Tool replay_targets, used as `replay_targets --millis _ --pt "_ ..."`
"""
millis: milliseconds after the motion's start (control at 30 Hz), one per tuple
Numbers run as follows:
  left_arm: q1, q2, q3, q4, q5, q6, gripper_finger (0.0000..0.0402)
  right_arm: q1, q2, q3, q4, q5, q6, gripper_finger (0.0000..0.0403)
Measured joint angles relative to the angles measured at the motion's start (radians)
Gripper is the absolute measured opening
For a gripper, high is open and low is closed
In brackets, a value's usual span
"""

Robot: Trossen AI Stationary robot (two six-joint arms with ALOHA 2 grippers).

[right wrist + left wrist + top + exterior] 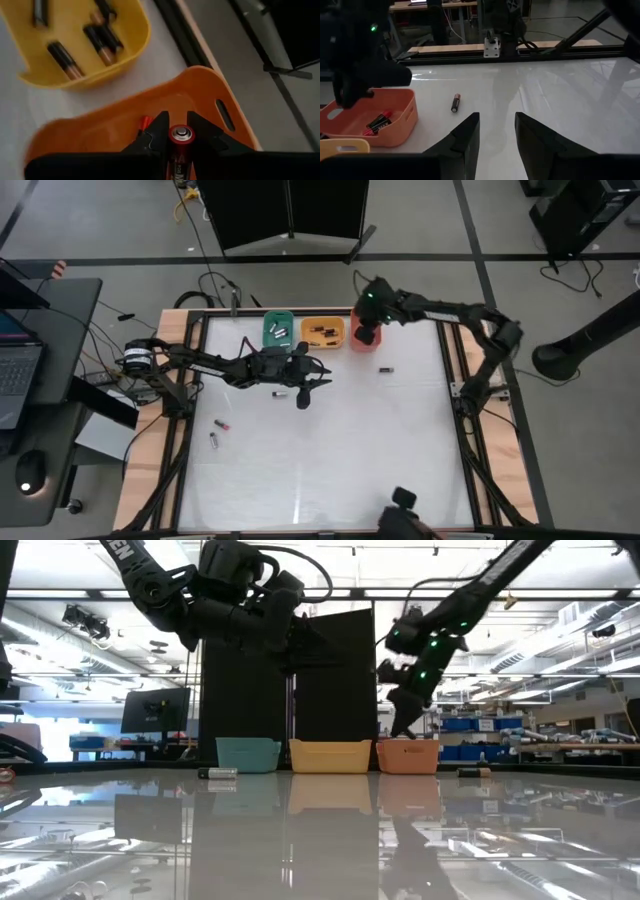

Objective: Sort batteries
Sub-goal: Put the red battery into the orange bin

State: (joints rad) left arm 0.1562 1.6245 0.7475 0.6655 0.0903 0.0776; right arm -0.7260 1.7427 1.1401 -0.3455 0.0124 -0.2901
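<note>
The right gripper [176, 131] is clamped on a red battery [180, 150], held on end with its silvery cap facing the wrist camera and its long axis running across the fingers. Directly beyond the battery's tip lies the open floor of the red tray [90, 132], where another red battery [145, 122] peeks out beside the fingers. In the overhead view this gripper [368, 328] sits over that tray [356, 340] at the table's far edge, next to the orange tray [322, 332] and the green tray [277, 329]. The coming release appears to turn on this one fact: the tray lies straight below the held battery, so letting go should drop it inside rather than on the rim.

The left gripper [495, 131] hangs above the table near the middle [305, 385] with its fingers parted and nothing between them. A loose battery [455, 102] lies ahead of it on the white tabletop [560, 95], its long axis pointing roughly away from the fingers, just beside the red tray. In the overhead view that battery [384, 368] is nearer the right arm, while another [280, 392] lies just beside the left gripper; two more [221, 423] rest close together toward the table's left.
</note>
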Motion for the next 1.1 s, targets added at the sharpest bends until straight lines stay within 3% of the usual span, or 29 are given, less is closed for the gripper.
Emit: replay_targets --millis 200,367,1100 --pt "0.000 0.000 0.000 -0.003 -0.004 0.001 0.0131 -0.009 0.151 0.147 -0.176 0.019 -0.177 0.0062" --pt "0.000 0.000 0.000 -0.003 -0.004 0.001 0.0131 -0.028 0.201 0.184 -0.203 0.024 -0.251 0.0062" --pt "0.000 0.000 0.000 -0.004 -0.004 0.001 0.0131 -0.063 0.203 0.155 -0.152 -0.014 -0.302 0.0062"
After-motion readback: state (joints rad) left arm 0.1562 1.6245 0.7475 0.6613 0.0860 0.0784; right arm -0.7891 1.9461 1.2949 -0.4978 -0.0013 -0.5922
